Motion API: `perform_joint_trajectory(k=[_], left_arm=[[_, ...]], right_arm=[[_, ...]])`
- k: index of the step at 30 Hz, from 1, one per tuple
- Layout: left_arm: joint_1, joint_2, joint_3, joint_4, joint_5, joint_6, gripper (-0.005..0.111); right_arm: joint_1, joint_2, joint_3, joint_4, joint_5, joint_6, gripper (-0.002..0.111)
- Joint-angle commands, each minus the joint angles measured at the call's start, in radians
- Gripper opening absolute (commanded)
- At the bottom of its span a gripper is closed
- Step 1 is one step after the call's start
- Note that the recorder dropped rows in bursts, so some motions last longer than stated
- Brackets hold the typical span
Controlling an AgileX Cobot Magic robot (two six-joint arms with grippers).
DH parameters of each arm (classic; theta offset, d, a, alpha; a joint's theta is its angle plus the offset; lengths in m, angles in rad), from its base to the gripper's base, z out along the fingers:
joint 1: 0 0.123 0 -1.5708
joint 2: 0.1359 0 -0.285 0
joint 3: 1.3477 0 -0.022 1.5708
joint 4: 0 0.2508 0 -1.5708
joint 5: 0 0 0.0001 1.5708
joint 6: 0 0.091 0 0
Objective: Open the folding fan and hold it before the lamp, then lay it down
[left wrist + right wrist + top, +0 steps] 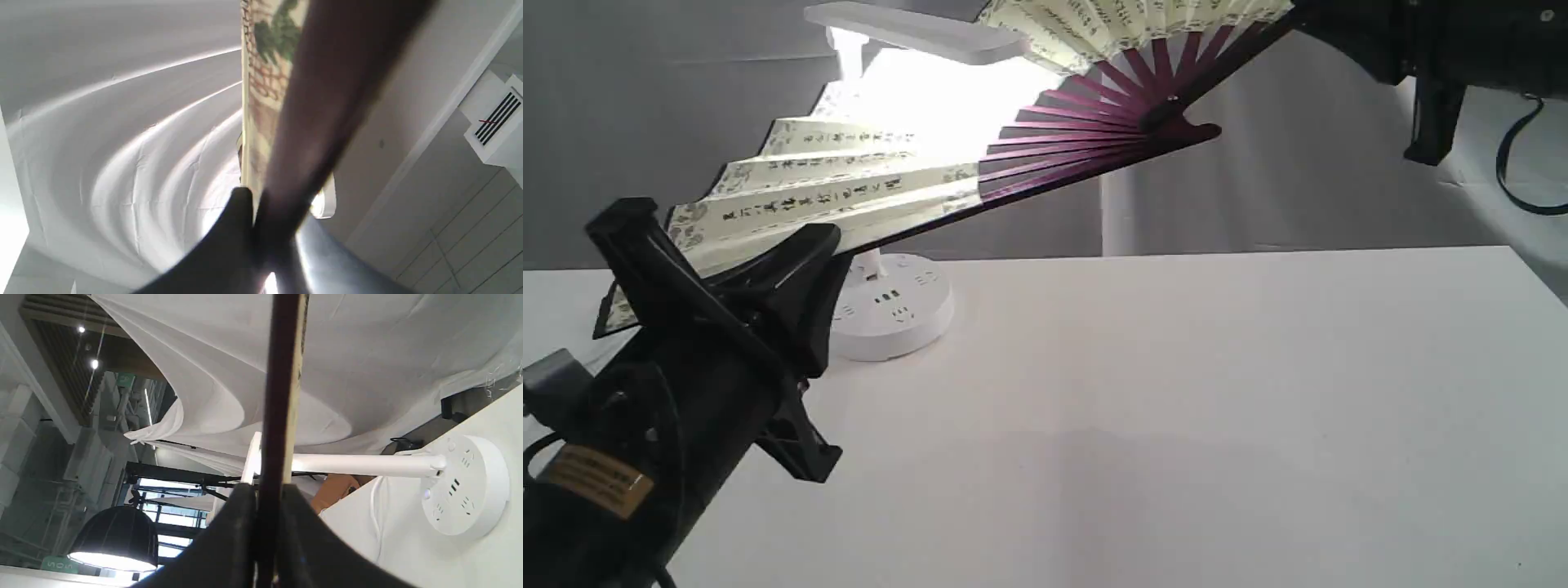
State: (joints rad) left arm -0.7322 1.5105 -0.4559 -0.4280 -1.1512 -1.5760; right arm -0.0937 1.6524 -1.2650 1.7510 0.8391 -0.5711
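Folding fan [833, 196] open before lamp [894, 310]

tool [255, 201] pinching folding fan [270, 81], cloth [122, 143] behind

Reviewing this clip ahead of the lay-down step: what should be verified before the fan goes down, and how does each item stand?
1. Folding fan spread open: ok.
2. Left gripper shut on one guard: ok.
3. Right gripper shut on the other guard: ok.
4. Fan held before the lit lamp: ok.
5. Bare table in front for laying down: ok.
6. Gap between fan and lamp: cannot tell.
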Motion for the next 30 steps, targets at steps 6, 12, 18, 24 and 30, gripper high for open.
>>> perform_joint_trajectory(k=[6, 12, 18, 24, 30], left_arm=[[0.013, -0.019, -0.004, -0.067, -0.070, -0.019, 0.000], [0.013, -0.019, -0.004, -0.067, -0.070, -0.021, 0.000], [0.013, -0.019, -0.004, -0.067, -0.070, -0.023, 0.000], [0.013, -0.019, -0.004, -0.067, -0.070, -0.026, 0.000], [0.013, -0.019, -0.004, -0.067, -0.070, -0.042, 0.000]], right_arm=[[-0.014, -0.005, -0.010, -0.007, -0.061, -0.025, 0.000], [-0.014, -0.005, -0.010, -0.007, -0.061, -0.025, 0.000], [-0.014, -0.005, -0.010, -0.007, -0.061, -0.025, 0.000], [-0.014, -0.005, -0.010, -0.007, -0.061, -0.025, 0.000], [-0.014, -0.005, -0.010, -0.007, -0.061, -0.025, 0.000]])
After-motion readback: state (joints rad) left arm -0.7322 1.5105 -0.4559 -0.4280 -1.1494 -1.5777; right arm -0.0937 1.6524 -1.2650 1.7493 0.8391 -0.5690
